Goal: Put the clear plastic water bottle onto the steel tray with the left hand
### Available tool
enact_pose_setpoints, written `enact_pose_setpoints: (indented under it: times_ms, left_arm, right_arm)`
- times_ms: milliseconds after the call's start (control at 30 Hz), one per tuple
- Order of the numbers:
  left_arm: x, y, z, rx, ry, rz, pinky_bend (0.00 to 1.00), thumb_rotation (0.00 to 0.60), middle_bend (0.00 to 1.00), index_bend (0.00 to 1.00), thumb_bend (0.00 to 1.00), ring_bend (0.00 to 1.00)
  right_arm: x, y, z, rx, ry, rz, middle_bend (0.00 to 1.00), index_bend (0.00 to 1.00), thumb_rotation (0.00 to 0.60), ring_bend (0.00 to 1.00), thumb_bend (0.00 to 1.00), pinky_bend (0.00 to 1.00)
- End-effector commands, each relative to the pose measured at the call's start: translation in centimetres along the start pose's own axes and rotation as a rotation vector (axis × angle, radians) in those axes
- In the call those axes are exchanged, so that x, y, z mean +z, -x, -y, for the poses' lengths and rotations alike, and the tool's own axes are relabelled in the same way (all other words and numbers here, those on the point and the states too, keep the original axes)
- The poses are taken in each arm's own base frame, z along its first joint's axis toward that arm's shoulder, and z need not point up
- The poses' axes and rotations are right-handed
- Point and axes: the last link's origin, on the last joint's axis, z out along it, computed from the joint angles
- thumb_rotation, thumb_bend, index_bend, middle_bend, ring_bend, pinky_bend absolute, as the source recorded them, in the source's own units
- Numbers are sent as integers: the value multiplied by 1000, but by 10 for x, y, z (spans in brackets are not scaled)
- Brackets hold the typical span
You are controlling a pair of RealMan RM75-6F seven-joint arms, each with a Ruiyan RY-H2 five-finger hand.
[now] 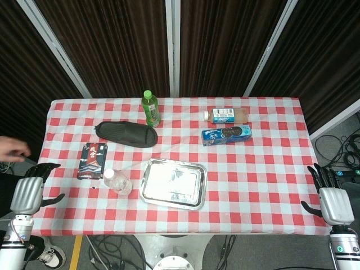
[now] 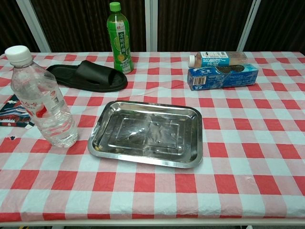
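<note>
We judge the main hazard to be tipping: the clear plastic water bottle [image 2: 42, 98] stands upright and tall on a narrow base, so a sideways contact from the left hand [image 1: 29, 191] before its fingers close around the body could knock it over and send it rolling toward the steel tray [image 2: 147, 134] or off the tabletop [image 2: 248, 157]. A second hazard is a weak grasp, since the thin clear wall will likely flex and slip under light pressure. A third is the raised tray rim, which could catch the bottle base during transfer if it is carried too low. The bottle sits at the left of the chest view, just beside the left edge of the tray and apart from it, with a red-and-black packet [image 1: 93, 160] behind it at the far left. It has a white cap, a clear ribbed body and a pale label with red print; the liquid level cannot be read. In the head view the left hand rests at the lower left off the tabletop edge, fingers spread and holding nothing. The right hand [image 1: 333, 201] sits at the lower right, likewise spread and empty.
</note>
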Motion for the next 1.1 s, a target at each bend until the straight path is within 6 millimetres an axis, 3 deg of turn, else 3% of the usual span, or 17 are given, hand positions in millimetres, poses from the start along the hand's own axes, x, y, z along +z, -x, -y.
enact_pose_setpoints:
  times_ms: [33, 367, 633, 733, 933, 1100]
  left_arm:
    - [0, 0, 0, 0, 1, 0, 211, 600, 331, 296, 60, 206]
    - [1, -3, -4, -57, 0, -3, 211, 600, 331, 296, 60, 206]
    - [1, 14, -21, -698, -39, 99, 208, 600, 292, 260, 13, 199]
    - [4, 26, -26, -818, -1, 92, 199, 600, 234, 210, 0, 162]
    - [11, 55, -41, -839, 60, 105, 193, 600, 202, 163, 0, 144]
    - [15, 67, -57, -855, 99, 136, 188, 600, 201, 162, 0, 141]
  right_arm:
    - [0, 0, 0, 0, 0, 0, 0, 0, 600, 0, 101, 0]
    - [1, -1, 1, 4, -1, -2, 0, 0, 600, 0, 101, 0]
    - [1, 0, -1, -2, 5, -3, 0, 0, 600, 0, 101, 0]
    - [1, 0, -1, 3, 7, -1, 0, 0, 600, 0, 101, 0]
    - [1, 2, -2, -1, 9, 4, 0, 0, 600, 0, 101, 0]
    - [2, 1, -4, 1, 15, 3, 0, 0, 600, 0, 101, 0]
